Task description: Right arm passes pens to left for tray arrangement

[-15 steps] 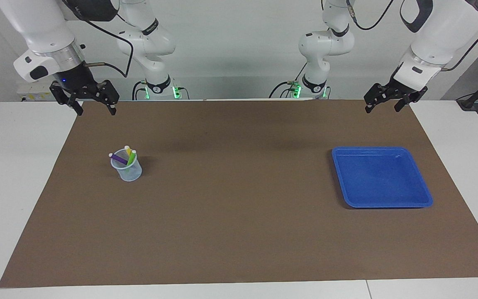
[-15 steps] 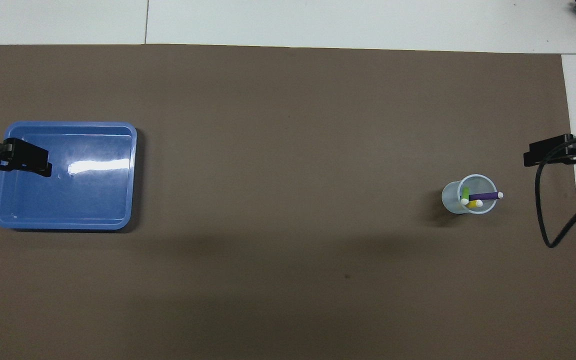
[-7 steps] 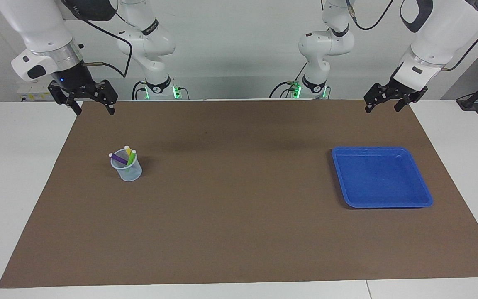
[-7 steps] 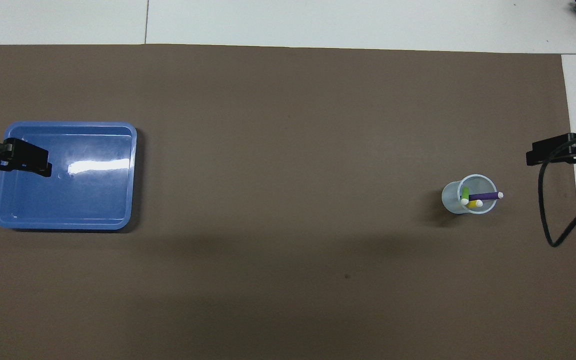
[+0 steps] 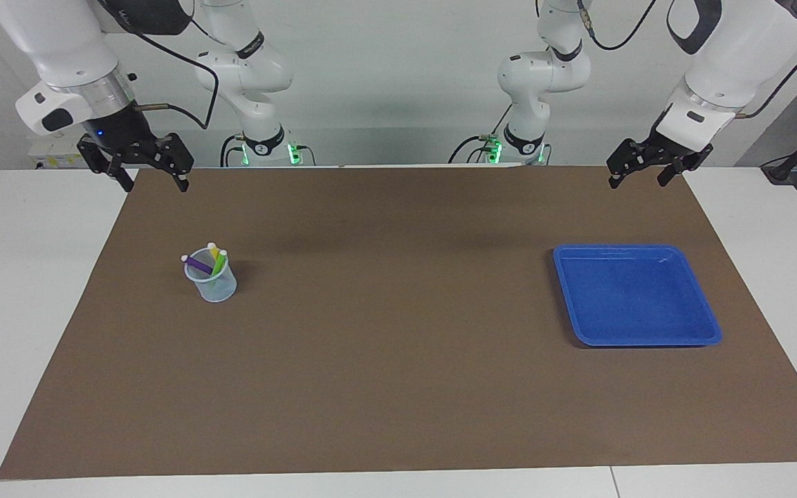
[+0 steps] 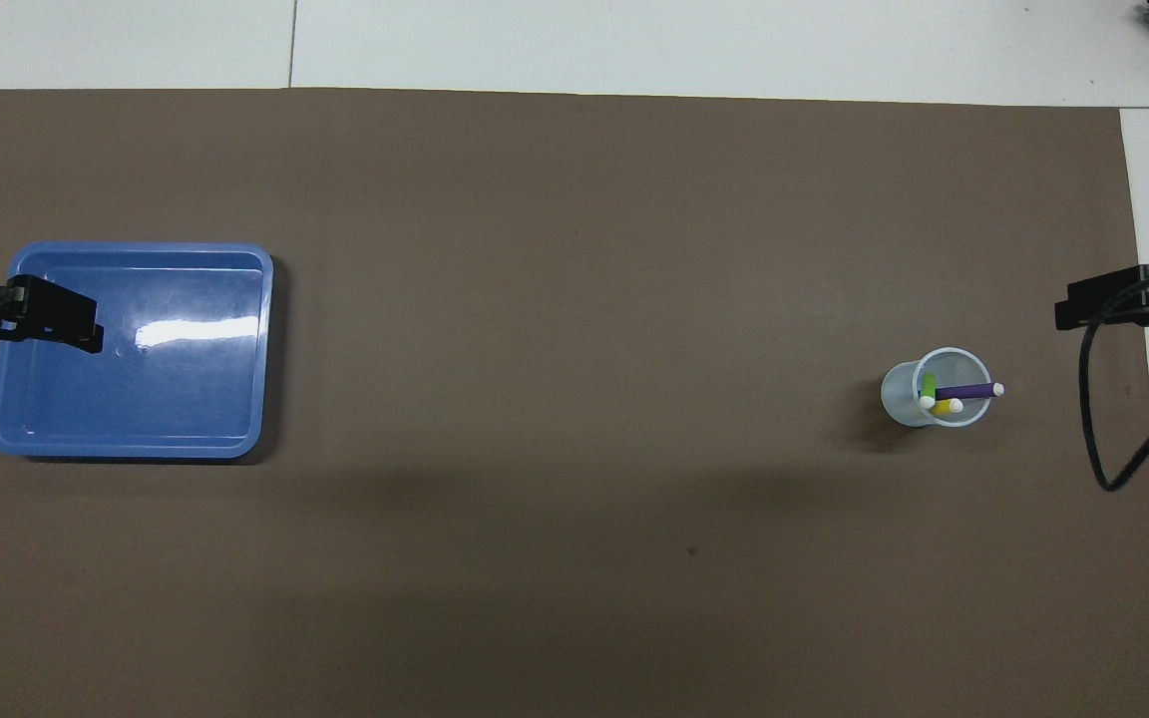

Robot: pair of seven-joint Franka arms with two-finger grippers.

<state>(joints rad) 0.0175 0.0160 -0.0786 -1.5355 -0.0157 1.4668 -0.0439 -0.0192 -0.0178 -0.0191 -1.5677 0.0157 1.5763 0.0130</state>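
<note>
Brown mat [image 5: 398, 346]; pens [image 5: 206, 261] half-hidden in cup [image 5: 213, 283].

Even bright overhead light; soft shadows on mat [image 5: 398, 387]; glare patch in tray [image 6: 197, 331]; sharp focus.

Right end effector [image 5: 153, 183] almost still; jaws apart, nothing held.

Only cup [image 5: 211, 282] and tray [image 5: 706, 337] interrupt mat [image 5: 398, 387].
</note>
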